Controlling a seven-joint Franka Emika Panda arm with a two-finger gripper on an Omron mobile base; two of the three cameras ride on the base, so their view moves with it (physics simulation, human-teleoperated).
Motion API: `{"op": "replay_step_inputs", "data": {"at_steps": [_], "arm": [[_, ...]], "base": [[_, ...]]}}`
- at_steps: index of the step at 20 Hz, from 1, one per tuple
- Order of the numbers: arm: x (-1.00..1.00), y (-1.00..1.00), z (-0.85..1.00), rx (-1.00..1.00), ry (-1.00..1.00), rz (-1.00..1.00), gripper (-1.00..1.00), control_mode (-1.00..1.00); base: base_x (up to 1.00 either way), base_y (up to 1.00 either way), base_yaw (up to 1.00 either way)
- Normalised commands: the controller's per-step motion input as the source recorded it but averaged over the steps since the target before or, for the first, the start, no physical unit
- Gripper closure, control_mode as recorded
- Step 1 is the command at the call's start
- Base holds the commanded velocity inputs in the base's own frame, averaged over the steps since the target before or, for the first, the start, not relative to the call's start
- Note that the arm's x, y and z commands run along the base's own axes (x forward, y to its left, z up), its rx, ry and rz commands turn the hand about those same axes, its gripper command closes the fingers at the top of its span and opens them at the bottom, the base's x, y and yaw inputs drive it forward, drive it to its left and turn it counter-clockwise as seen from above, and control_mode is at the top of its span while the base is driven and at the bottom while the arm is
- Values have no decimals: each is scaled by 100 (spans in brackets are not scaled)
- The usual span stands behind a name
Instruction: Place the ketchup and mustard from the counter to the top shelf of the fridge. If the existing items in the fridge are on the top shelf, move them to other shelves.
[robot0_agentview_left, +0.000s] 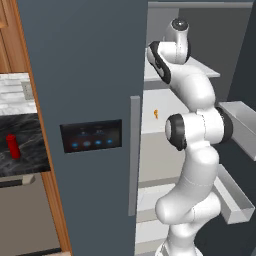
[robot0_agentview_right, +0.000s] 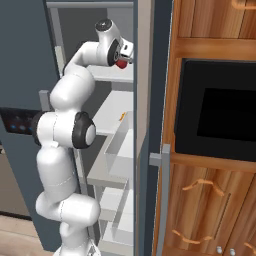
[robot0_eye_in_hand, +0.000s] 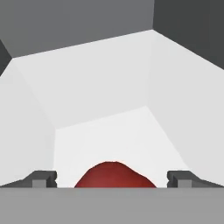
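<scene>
one red ball (robot0_eye_in_hand: 115, 175) between wide-spread claw (robot0_eye_in_hand: 113, 179) tips, top shelf (robot0_eye_in_hand: 109, 131).

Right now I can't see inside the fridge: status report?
Gripper open, on top shelf. Red ball between fingertips, ungripped. Ketchup on counter.

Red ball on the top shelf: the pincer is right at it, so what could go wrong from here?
1. The open pincer straddles the red ball; being round, it may roll deeper along the top shelf if nudged before closing.
2. The arm reaches in past the fridge door; pulling out could clip the door bins.
3. The orange piece sits on a lower shelf; dropping the ball there could knock it.
</scene>
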Motion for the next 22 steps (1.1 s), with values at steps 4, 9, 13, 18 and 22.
{"op": "replay_step_inputs", "data": {"at_steps": [4,9,13,18,22], "arm": [[13,0,-43,-1,1,0,100,-100],[-13,-2,-54,-1,0,0,100,-100],[-9,-9,-24,1,4,0,100,-100],[-16,0,0,0,-9,0,100,-100],[-39,0,0,0,-57,0,100,-100]], "base": [[0,0,0],[0,0,0],[0,0,0],[0,0,0],[0,0,0]]}}
